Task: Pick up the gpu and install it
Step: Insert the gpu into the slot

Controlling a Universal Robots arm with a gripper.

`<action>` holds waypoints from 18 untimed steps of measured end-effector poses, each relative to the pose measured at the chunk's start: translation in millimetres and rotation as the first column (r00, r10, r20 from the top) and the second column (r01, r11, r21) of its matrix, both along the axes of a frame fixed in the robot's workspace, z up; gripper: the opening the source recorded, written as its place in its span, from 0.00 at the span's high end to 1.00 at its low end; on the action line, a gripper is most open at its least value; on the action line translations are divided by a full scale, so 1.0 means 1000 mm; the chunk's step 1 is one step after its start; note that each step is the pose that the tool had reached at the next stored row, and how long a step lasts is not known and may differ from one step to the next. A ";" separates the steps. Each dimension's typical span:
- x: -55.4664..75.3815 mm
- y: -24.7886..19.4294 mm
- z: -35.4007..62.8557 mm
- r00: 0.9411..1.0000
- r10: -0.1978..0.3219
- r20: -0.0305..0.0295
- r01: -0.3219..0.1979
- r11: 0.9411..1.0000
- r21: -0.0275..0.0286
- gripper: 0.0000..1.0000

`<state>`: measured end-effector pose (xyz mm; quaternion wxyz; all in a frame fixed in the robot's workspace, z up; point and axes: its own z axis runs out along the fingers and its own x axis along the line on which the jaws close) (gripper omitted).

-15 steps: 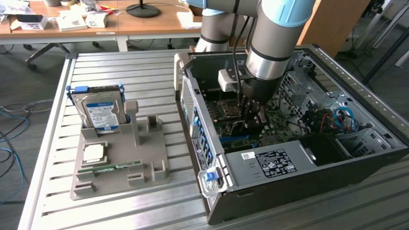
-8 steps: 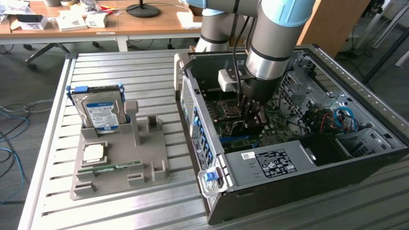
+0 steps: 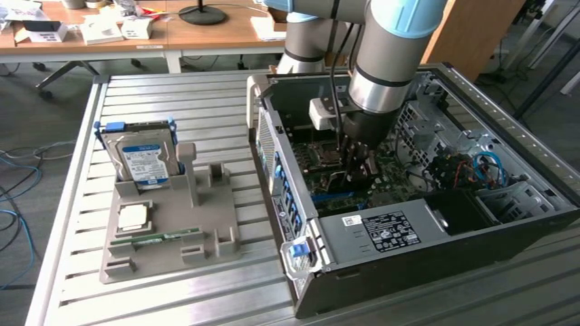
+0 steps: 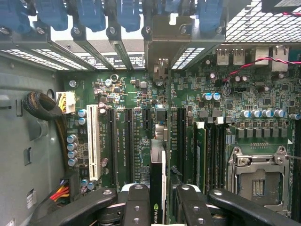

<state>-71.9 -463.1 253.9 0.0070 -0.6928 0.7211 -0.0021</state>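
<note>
The fingers (image 4: 136,207) are clamped on the gpu (image 4: 157,174), one black pad on each flat face, so the card stands on edge in the gap between them. Seen from the wrist, its thin dark edge runs straight ahead of the fingers, long axis pointing toward the rear wall of the computer case (image 3: 408,278) with its row of blue latches (image 4: 127,14). That axis lies parallel to the long black expansion slots (image 4: 128,141) on the motherboard (image 4: 141,94). The card sits directly beyond the fingertips, over the strip of board between the slot groups on either side of the fingers. The white slot (image 4: 94,141) is well off to one side of the fingers and the processor socket (image 4: 258,179) off to the other. Whether the lower edge already touches a slot I cannot tell, since the card hides what lies under it.

In the exterior view the arm (image 3: 390,61) drops nearly vertical into the open case, wrist aimed at the board, fingers down among the components. On the table (image 3: 81,204), well away from the fingers, the grey holder (image 3: 168,258) carries the hard drive (image 3: 140,159) and the memory stick (image 3: 168,236)
</note>
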 end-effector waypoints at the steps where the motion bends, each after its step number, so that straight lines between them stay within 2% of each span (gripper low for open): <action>1: 0.000 0.0000 0.0000 1.000 0.000 0.000 0.000 1.000 0.000 0.74; 15: -0.001 0.0008 0.0000 1.000 0.000 0.000 0.000 1.000 0.000 0.74; 18: -0.002 0.0009 0.0000 1.000 0.000 0.002 0.000 1.000 0.001 0.74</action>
